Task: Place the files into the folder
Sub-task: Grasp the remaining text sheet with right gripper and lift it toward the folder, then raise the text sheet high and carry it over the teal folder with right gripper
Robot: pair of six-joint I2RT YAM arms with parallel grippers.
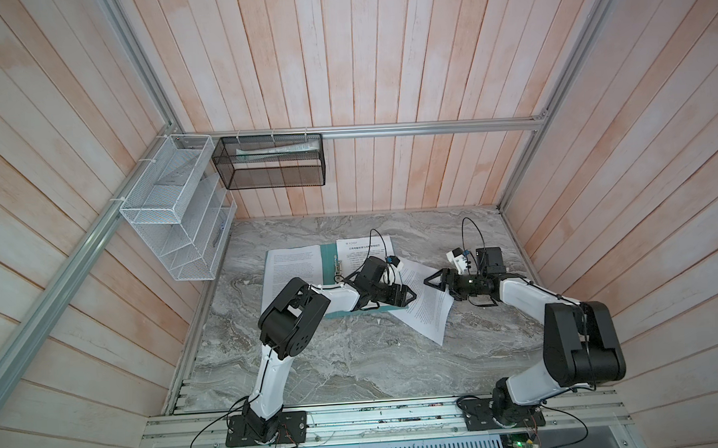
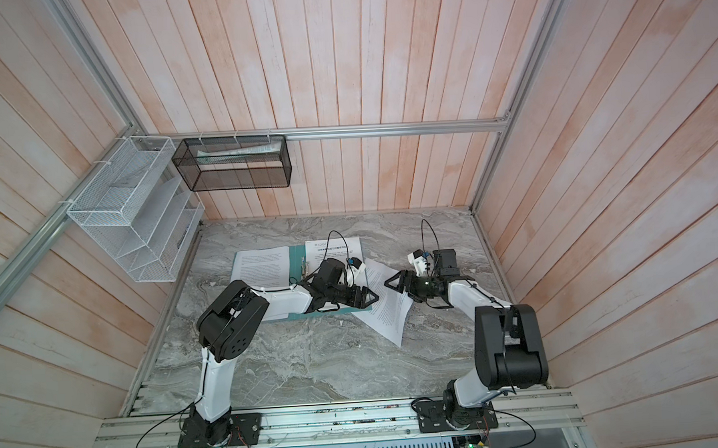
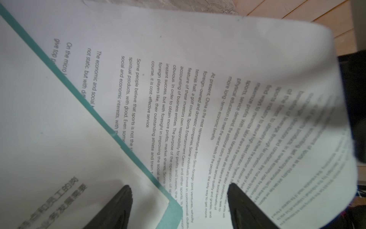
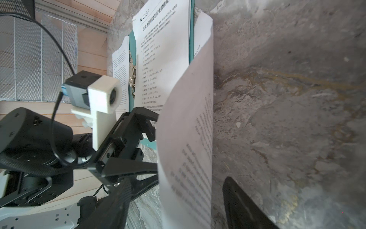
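Left pincer (image 1: 412,295) gapes wide over a corner of the folder (image 1: 329,257); right pincer (image 1: 428,281), also wide, straddles a curled loose sheet (image 1: 425,313).

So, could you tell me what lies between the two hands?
The loose printed sheet lies between the left hand and right hand, seen in both top views.

Two arms of one build, left arm (image 1: 270,374) and right arm (image 1: 518,293). Smooth white shells on the long links; blocky matte black housings (image 1: 290,319) at the joints, with rings of small screw holes on the round side caps. Bolted to black base plates (image 1: 291,427) with silver screws. Thin black cables (image 4: 56,103) looped above the wrists. White-bracketed camera (image 4: 103,93) with a blue plug behind the black, triangle-framed left hand (image 1: 410,294); same fittings on the right hand (image 1: 430,281).
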